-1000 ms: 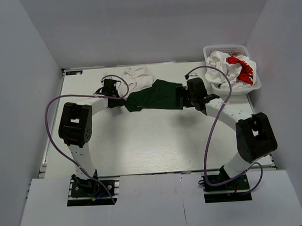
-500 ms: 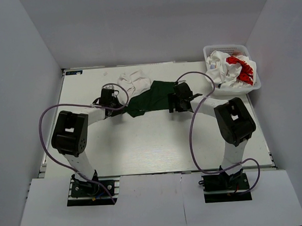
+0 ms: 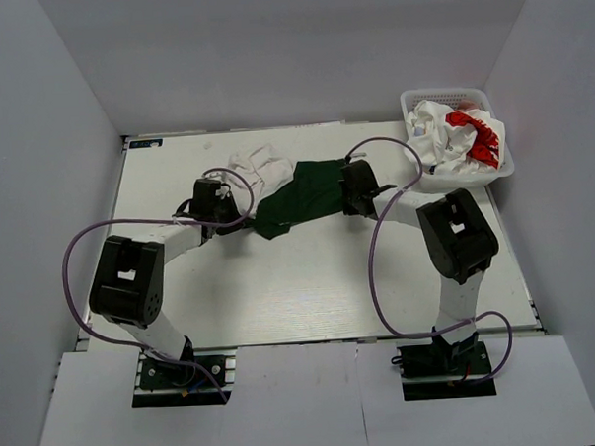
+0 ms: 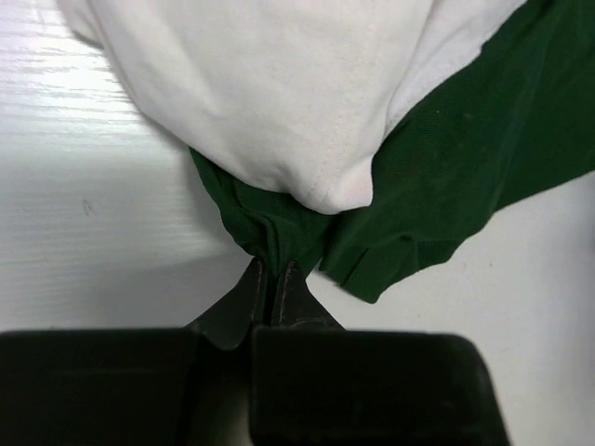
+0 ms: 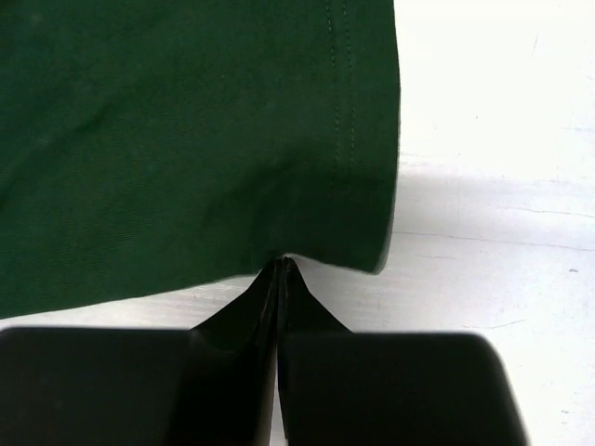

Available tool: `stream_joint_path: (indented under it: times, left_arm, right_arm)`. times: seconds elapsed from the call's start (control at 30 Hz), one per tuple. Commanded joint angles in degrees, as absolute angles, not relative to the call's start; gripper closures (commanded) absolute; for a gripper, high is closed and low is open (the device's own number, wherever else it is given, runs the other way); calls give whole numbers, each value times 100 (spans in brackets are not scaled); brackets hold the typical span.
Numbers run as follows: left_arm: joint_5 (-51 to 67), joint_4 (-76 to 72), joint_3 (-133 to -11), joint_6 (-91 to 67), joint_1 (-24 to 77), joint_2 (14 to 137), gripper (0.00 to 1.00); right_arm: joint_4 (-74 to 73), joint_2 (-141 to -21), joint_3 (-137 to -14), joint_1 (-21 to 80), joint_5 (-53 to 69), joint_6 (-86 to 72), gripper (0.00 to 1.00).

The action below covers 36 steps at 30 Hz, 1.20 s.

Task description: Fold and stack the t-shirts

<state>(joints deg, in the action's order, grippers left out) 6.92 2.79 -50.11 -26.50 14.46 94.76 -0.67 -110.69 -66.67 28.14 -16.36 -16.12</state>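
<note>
Pinching a bunched dark fold w/ the left gripper point(image 4: 272, 275), tips pressed together on cloth at the left end of the shirt point(image 3: 294, 195); from above, placed left of centre on the table point(image 3: 281, 293), toward the far side. Just right & a bit farther: white body point(image 3: 261, 167) of the shirt, crumpled in a heap, lying partly over the green in the left wrist view. Next, green part point(image 5: 186, 139) stretched fairly flat across mid-table toward the right. At its right end: right gripper point(image 5: 279, 267), tips pressed tight on the very edge of the hem, beside a stitched corner; v. little cloth betw. the tips. Far right corner: basket point(image 3: 502, 167) w/ second shirt point(image 3: 466, 135), white w/ red print, crumpled inside, well apart from both grippers.

Handling, by judgement only: soft, light, limp; no stiffness, so prob. sagging betw. the two grips & dragging on the table. Not fragile. Not esp. slippery, yet a shallow-looking bite at right, so liable to slip out under a hard pull. Best taken at hems, corners or shoulder seams, at opp. ends, then drawn apart gently to flatten. Worth shaking out the white heap first; not yet flat, so prob. early in the fold.
</note>
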Motion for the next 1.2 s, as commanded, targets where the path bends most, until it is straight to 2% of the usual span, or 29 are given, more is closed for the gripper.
stream_joint_path:
  times: [0.0,0.3,0.4,0.43,0.47,0.5,0.53,0.57,0.73,0.93,0.97,1.03,1.07,1.13,1.17]
  left_arm:
    - [1045,237,-4957,-2549,1485,8992,100]
    - [1406,703,-5177,-2399,1485,7955,100]
    - [1406,703,-5177,-2399,1485,7665,100]
    - [1406,703,-5116,-2399,1485,7664,100]
    - [1406,703,-5115,-2452,1485,7603,100]
    - [1406,703,-5046,-2504,1485,7603,100]
    - [1354,755,-4984,-2505,1485,7603,100]
    - [1354,817,-4983,-2505,1485,7603,100]
    - [1354,932,-4983,-2505,1485,7603,100]
    - [1301,932,-4869,-2505,1485,7418,100]
    - [1301,932,-4869,-2505,1485,7366,100]
    - [1301,984,-4816,-2505,1485,7304,100]
    - [1301,984,-4816,-2505,1485,7304,100]
    - [1301,1133,-4816,-2505,1485,7304,100]
    - [1301,1186,-4869,-2505,1485,7304,100]
  right_arm:
    - [535,-10540,-6601,2839,-1705,-1443,100]
    - [1845,-9176,-5635,2856,-1363,-783,100]
    - [1276,-9368,-6080,2830,-1537,-746,100]
    - [805,-9604,-6160,2856,-1538,-938,68]
    - [739,-9676,-6326,2865,-1538,-1010,53]
    - [703,-9746,-6346,2839,-1486,-1072,34]
    - [573,-9921,-6381,2856,-1459,-1264,10]
    - [545,-9975,-6468,2848,-1415,-1300,10]
    - [159,-10485,-6828,2874,-1266,-1529,10]
    - [-386,-11179,-7172,2944,-1634,-1608,10]
    - [-448,-11293,-7189,2936,-1626,-1591,20]
    - [-553,-11469,-7277,2953,-1547,-1582,33]
    - [-554,-11505,-7277,2962,-1521,-1591,51]
    - [-536,-11593,-7295,2979,-1503,-1608,75]
    - [-510,-11593,-7260,2988,-1503,-1600,98]
